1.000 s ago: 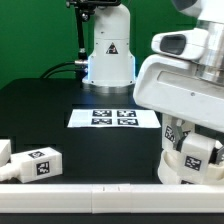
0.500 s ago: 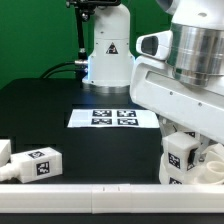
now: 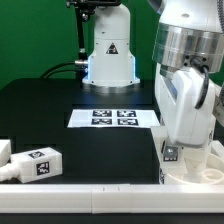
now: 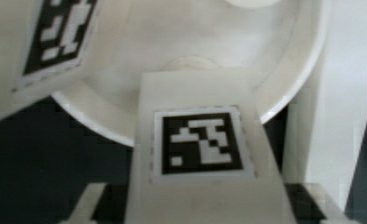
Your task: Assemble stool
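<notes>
While the claw (image 3: 180, 152) is clenched on a stubby white leg (image 4: 201, 132), that leg is held upright, with its long axis running straight out from between the jaws and a tagged face turned to the wrist camera. The round seat disc (image 3: 174, 176) is found directly beneath the claw, and its shallow rimmed hollow is seen just past the leg's far end. Whether the leg already touches the seat floor cannot be told. Since the seat lies along the leg's own axis, a twist to screw the leg in, then a release, is judged to be called for. A spare leg (image 3: 38, 163) is left lying well away from the claw.
</notes>
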You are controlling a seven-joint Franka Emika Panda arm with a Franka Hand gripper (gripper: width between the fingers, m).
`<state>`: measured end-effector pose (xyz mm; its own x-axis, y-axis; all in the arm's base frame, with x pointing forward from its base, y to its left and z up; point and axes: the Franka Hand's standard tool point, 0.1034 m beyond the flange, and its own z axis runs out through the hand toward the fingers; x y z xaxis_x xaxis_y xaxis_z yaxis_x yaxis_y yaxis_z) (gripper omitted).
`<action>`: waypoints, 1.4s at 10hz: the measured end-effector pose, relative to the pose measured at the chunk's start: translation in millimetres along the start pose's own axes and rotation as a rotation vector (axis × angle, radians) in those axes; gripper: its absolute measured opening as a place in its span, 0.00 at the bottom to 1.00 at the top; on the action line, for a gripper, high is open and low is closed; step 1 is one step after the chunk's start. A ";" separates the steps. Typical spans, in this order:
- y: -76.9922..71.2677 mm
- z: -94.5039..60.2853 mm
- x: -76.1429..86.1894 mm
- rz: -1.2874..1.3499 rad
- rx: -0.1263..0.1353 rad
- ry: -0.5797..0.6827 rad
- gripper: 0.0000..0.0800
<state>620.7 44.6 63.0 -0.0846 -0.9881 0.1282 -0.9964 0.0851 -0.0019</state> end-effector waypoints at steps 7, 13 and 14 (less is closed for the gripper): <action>4.3 -25.8 15.4 -0.100 0.079 -0.035 0.81; 4.6 -27.2 40.3 -0.171 0.147 -0.056 0.81; 7.4 -25.4 59.2 -0.228 0.168 -0.056 0.81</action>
<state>608.5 -10.0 95.8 0.1458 -0.9853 0.0888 -0.9769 -0.1575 -0.1445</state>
